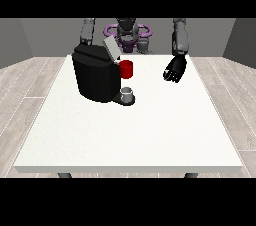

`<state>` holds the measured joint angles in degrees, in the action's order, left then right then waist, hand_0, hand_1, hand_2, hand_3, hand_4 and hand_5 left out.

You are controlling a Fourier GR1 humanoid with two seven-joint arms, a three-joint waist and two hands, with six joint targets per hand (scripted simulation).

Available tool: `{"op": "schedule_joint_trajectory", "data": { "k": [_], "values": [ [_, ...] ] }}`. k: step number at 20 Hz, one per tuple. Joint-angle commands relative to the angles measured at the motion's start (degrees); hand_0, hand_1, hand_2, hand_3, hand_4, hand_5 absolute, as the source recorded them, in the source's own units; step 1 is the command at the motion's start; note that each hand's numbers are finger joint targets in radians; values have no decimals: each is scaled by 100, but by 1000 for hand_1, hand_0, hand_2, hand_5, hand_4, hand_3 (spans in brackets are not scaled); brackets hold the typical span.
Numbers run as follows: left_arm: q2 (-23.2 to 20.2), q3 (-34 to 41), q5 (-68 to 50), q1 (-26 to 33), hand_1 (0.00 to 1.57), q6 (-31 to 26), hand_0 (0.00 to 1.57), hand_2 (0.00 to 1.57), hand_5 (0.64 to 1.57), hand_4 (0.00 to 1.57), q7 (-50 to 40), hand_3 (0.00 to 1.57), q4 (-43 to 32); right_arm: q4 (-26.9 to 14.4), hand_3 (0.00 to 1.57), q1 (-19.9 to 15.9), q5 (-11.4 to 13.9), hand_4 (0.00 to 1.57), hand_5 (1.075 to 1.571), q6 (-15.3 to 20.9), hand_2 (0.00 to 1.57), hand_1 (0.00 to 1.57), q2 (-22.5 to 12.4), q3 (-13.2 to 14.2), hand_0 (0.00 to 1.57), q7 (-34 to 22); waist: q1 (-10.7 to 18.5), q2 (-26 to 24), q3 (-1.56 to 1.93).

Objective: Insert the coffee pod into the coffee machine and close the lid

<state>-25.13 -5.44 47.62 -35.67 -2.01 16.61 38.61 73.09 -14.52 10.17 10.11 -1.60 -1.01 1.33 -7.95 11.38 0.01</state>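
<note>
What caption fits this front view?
Black coffee machine with raised grey lid on white table; black hand at the view's right hovers apart.

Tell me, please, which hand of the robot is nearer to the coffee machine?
From what shows, its right: the hand at the view's right hangs over the table, apart from the coffee machine. The other hand does not show; that arm goes down behind the machine.

The coffee machine [95, 77] hides the hand at the view's left completely; only that arm's upper part shows at the machine's 12 o'clock. The hand at the view's right [175, 69] is large enough to read its fingers. A grey thing [128, 91] at the machine's 4 o'clock cannot be identified as the pod.
</note>
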Motion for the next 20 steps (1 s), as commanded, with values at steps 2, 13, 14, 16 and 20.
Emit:
{"op": "schedule_joint_trajectory", "data": {
  "k": [2, 13, 14, 16, 20],
  "values": [
    [226, 284, -398, -64, 1433, -235, 1433, 1423, 1571, 489, 400, 1352, -21, 22, 0, 314, 202, 0, 1571, 177, 0, 0, 128, -171, 0, -182, 1, -407, -3],
    [291, 268, -529, -1193, 1424, -2087, 1424, 1404, 1571, 557, -408, 1341, 479, -818, 0, 133, 247, 0, 1571, 154, 0, 0, 99, -48, 0, 32, 151, -976, 1],
    [433, 270, -457, -1167, 1403, -1885, 1403, 1396, 1571, 598, -547, 1341, 554, -852, 0, 67, -4, 0, 1571, -100, 0, 0, -177, 230, 0, 259, 94, -849, 1],
    [572, 254, -483, -1203, 1331, -2076, 1331, 1351, 1571, 592, -712, 1323, 667, -884, 0, 173, 85, 0, 1571, -133, 0, 0, -200, 145, 0, 148, 114, -1058, 1],
    [797, 240, -372, -1466, 1331, -2055, 1331, 1351, 1571, 592, -1000, 1323, 856, -979, 0, -393, 22, 0, 1571, 204, 0, 0, -40, 366, 0, 110, 264, -782, 1]
  ]
}}
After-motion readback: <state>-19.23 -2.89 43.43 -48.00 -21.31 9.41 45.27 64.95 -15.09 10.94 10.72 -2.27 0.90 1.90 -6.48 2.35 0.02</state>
